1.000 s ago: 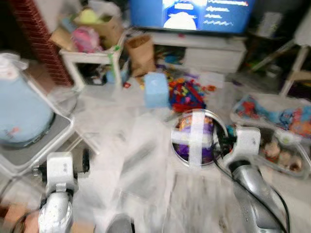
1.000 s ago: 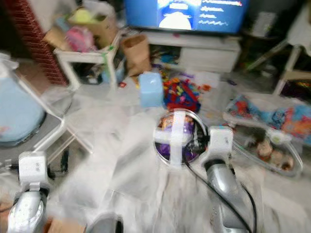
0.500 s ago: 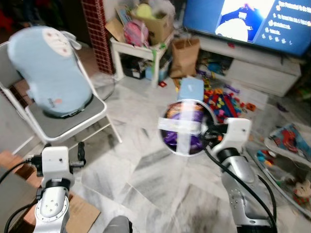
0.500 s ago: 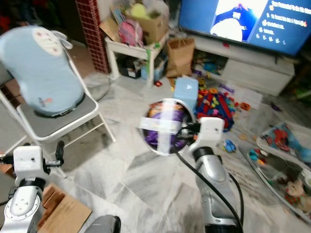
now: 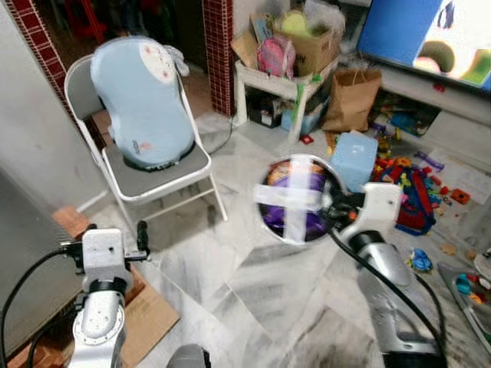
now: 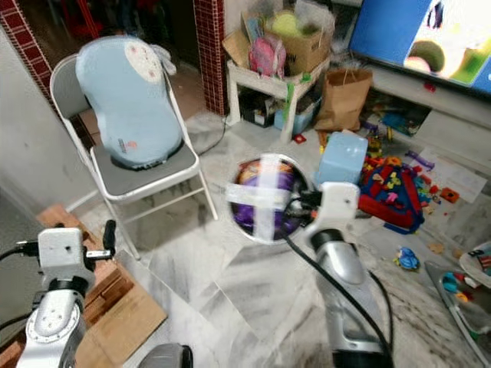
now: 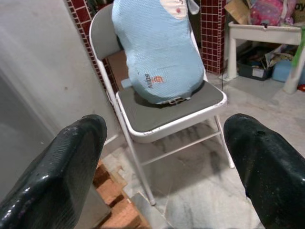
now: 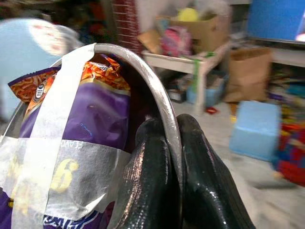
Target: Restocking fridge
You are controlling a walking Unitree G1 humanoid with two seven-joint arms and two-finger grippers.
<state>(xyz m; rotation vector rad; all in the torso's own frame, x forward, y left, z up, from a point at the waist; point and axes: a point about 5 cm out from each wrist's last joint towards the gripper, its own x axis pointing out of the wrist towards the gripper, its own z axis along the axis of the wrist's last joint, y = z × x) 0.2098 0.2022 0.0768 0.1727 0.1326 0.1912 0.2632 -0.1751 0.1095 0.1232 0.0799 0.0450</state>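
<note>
- My right gripper (image 8: 174, 164) is pinched on the rim of a metal bowl (image 5: 295, 199), carried out front at chest height.
- A purple snack bag (image 8: 90, 119) sits in the bowl, strapped by crossed tape (image 5: 291, 205), presumably so it stays put while I walk.
- My left gripper (image 7: 164, 157) is spread wide and empty, held low, pointing toward the folding chair (image 5: 157, 180) with a blue cushion (image 5: 142, 96).
- I see no fridge; I judge this is transit.

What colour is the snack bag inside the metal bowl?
Mostly purple with an orange top, clearest in the right wrist view: snack bag, metal bowl.
</note>
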